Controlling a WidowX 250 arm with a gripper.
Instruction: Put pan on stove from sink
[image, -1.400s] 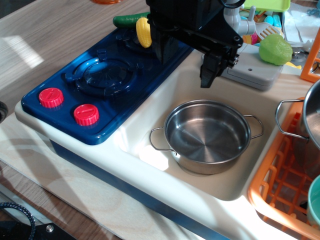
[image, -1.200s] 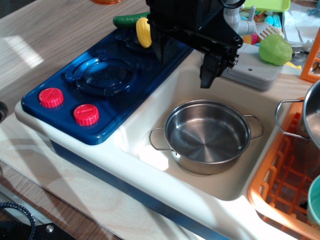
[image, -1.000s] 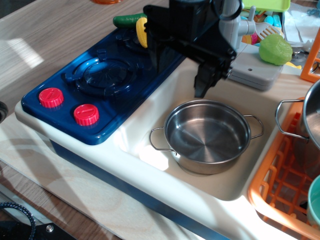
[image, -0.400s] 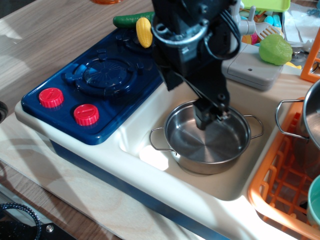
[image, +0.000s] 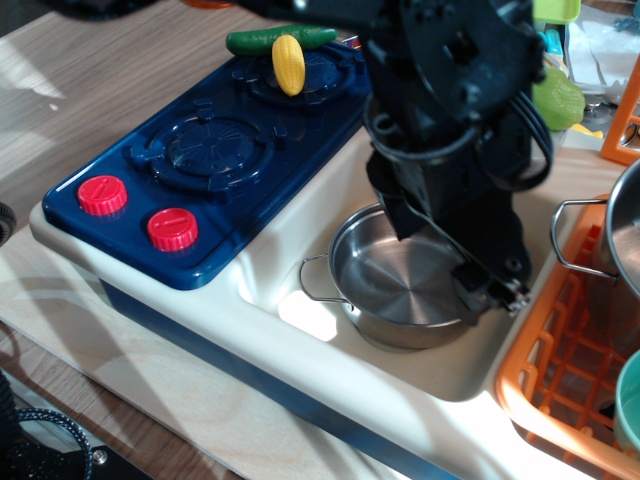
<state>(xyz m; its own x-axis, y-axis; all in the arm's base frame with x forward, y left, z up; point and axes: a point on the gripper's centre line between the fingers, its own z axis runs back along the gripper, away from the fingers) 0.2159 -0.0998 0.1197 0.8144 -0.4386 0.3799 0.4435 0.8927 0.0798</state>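
The pan, a small shiny steel pot with wire loop handles, stands in the cream sink. My black gripper is low over the pan's right half, jaws apart. One fingertip is at the pan's right rim, and the other fingertip is by its far rim. The arm hides the pan's right handle. The dark blue stove with two red knobs lies to the left of the sink. Its near burner is bare.
A yellow corn cob and a green vegetable lie on the stove's far burner. An orange rack at the right holds a larger steel pot and a teal cup. A green toy sits behind the arm.
The gripper has come down from behind the sink and moved right, now low over the pan's right side. The pan has not moved.
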